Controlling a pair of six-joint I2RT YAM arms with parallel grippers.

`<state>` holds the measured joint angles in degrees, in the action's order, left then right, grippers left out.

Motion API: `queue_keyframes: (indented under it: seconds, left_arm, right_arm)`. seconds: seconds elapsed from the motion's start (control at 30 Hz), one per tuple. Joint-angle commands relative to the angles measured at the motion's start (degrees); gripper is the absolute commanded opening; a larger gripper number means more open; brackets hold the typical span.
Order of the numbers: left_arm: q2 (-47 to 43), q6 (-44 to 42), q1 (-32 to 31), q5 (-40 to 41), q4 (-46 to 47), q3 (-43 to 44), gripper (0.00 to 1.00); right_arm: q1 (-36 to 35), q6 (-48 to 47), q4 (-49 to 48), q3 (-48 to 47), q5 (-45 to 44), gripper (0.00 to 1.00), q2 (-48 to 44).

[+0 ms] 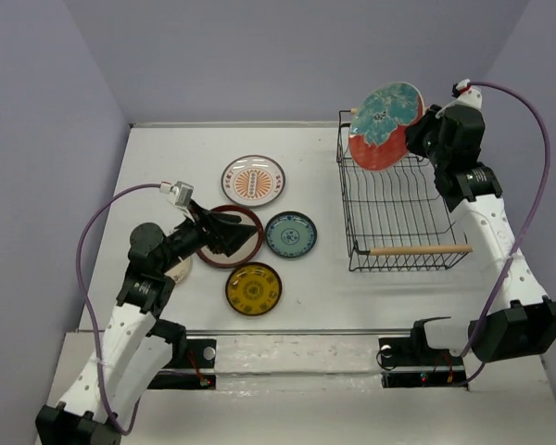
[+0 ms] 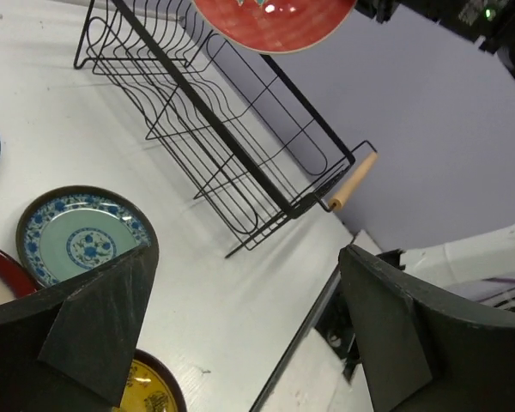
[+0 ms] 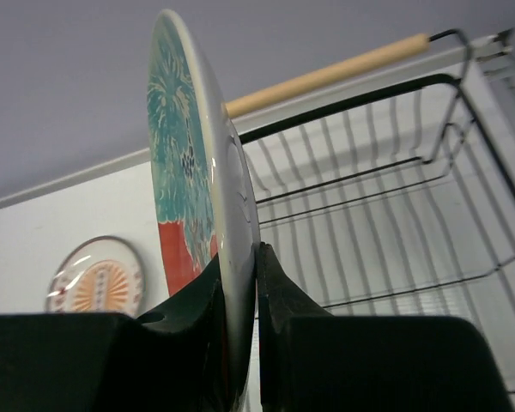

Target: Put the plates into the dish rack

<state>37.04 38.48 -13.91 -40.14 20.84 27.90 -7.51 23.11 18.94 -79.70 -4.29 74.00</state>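
My right gripper [image 1: 410,139] is shut on the rim of the teal-and-red plate [image 1: 382,125] and holds it on edge above the far left corner of the black wire dish rack [image 1: 398,199]. In the right wrist view the plate [image 3: 184,163] stands upright between my fingers [image 3: 279,292], with the rack [image 3: 386,197] behind. My left gripper [image 1: 230,232] is open and empty over the dark-red-rimmed cream plate [image 1: 252,221]. The white plate with orange centre [image 1: 253,180], the small teal-blue plate [image 1: 291,235] and the amber-yellow plate [image 1: 253,288] lie flat on the table. The plain cream plate [image 1: 181,270] peeks out under my left arm.
The rack has a wooden rod handle at its near end [image 1: 419,249] and another at its far end [image 3: 326,73]. Purple walls close in the table on three sides. A metal strip [image 1: 296,336] runs along the table's near edge.
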Motion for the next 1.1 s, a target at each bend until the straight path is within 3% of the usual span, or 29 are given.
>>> queue_keyframes:
  seconds: [0.0,0.03,0.13,0.37,0.67,1.07]
  left_arm:
    - [-8.37,-19.11,-11.36,14.62,-18.78,7.69,0.99]
    - [-10.99,-20.36,-13.05,19.96,-20.21,8.13,0.99]
    - [-14.43,-22.13,-17.81,25.18,-22.95,8.4,0.99]
    - [-16.03,-21.25,-18.7,25.11,-23.21,8.4,0.99]
    - [-15.68,-20.99,-18.61,24.15,-23.04,8.13,0.99]
    - [-13.92,-20.73,-18.52,22.83,-22.69,8.05,0.99]
  right_arm:
    - [0.38,-12.35,-5.04,-4.41,-18.43,0.07,-2.28]
    - [0.39,-14.39,-5.92,-4.24,-19.69,0.07,-2.02]
    - [1.71,-24.49,-9.79,-4.23,-22.33,0.07,-0.44]
    - [4.16,-40.93,-9.98,-6.17,-23.38,0.07,5.53]
    - [6.89,-47.71,-10.15,-8.45,-23.3,0.07,12.48]
    - [11.55,-43.68,-10.24,-8.45,-20.23,0.07,17.23]
